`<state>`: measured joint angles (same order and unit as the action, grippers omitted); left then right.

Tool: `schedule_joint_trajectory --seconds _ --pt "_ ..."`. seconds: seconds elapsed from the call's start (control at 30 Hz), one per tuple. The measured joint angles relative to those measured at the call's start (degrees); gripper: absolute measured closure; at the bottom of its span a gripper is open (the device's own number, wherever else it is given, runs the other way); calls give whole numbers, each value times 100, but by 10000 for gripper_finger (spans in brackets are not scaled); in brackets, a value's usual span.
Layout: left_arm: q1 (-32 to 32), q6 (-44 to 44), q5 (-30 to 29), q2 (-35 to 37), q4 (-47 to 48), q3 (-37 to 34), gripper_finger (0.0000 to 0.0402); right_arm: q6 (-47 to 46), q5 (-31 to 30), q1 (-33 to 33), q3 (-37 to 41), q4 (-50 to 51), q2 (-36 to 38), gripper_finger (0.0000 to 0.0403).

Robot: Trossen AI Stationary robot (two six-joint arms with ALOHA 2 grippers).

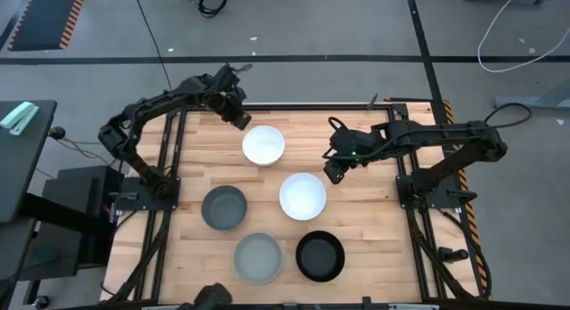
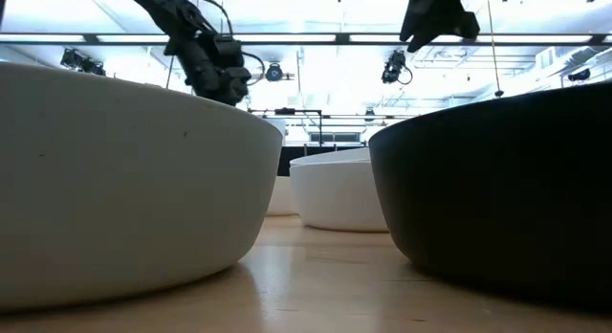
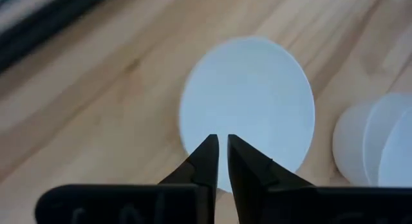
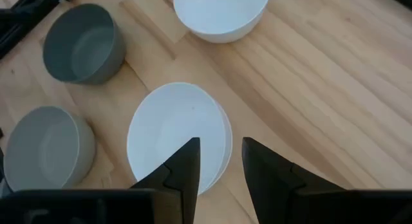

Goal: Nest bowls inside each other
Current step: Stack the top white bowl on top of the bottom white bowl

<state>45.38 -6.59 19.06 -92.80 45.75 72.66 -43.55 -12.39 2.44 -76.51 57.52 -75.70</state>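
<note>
Five separate bowl positions show on the wooden counter (image 1: 374,248), all upright with mouths facing up; being round, none has a long axis.

Taking the middle white bowl (image 1: 303,196) as landmark: it sits near the counter's centre, and in the left wrist view it appears to be two white bowls nested, a second rim showing inside the first. The far white bowl (image 1: 264,144) lies beyond it toward the far-left, apart from it, and holds nothing. The dark grey bowl (image 1: 223,208) stands to its left, apart, empty. The grey-green bowl (image 1: 258,257) is nearer the front and to its left, empty. The black bowl (image 1: 320,256) is just in front of it, beside the grey-green one, empty.

The left end effector (image 1: 240,119) hangs above the counter at the far-left rim of the far white bowl, well away from the landmark; its fingers are almost together with a thin slit between, gripping nothing.

The right end effector (image 1: 333,172) hovers just to the right of the landmark, over its far-right rim, fingers spread with a clear gap, holding nothing.
</note>
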Motion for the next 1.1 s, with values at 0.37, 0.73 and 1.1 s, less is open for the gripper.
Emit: schedule_joint_trajectory --seconds 0.37,0.73,1.1 --pt "-205 -2 -647 -508 10 24 346 -18 -8 2 0 7 -81 280" --pt "-212 -136 -770 -675 -90 27 298 -24 -8 2 0 5 -83 280" --pt "-227 -339 -785 -987 -56 30 282 -26 -10 24 0 4 -83 280"
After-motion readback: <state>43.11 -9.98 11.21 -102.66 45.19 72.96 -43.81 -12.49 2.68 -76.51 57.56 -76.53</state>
